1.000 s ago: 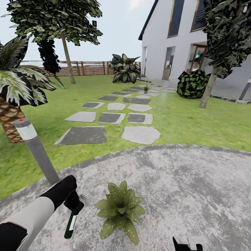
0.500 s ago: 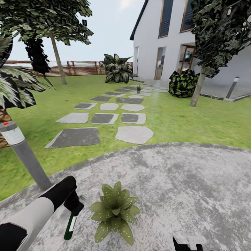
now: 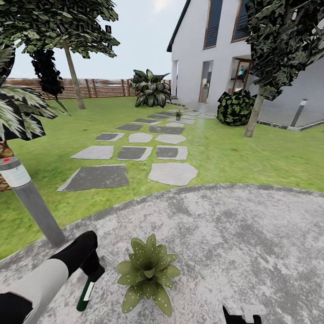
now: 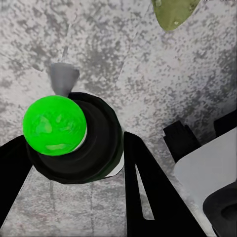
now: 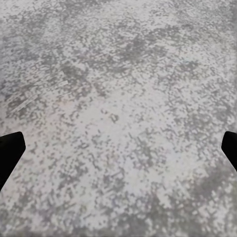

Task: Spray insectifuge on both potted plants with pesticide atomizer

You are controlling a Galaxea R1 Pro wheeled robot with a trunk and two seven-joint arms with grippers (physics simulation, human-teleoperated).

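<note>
- Pesticide atomizer (image 3: 85, 292), a slim dark green-black bottle with a pale label, is hanging bottom-down from the left gripper (image 3: 92, 269), tilted slightly, just above the grey mottled round patio (image 3: 234, 243).
- Left gripper's black fingers (image 4: 148, 192) are pressing in on the atomizer (image 4: 74, 140) from both sides; in the left wrist view the bottle's bright green top is facing the camera.
- Nearer potted plant (image 3: 147, 272), a low rosette of pointed, pale-speckled green leaves, is sitting on the patio just beside the held bottle, on the side toward the right gripper (image 3: 243, 312).
- Second small potted plant (image 3: 178, 115) is standing far ahead of both grippers, on the grey stepping stones (image 3: 135, 153) near the white house (image 3: 202, 49).
- Right gripper's dark fingertips (image 5: 10, 153) are showing at opposite edges of the right wrist view, spread wide, holding nothing, over bare patio (image 5: 118, 113).
- Tall grey bollard lamp (image 3: 29, 198) is standing beyond the left gripper at the lawn's (image 3: 252, 157) edge.
</note>
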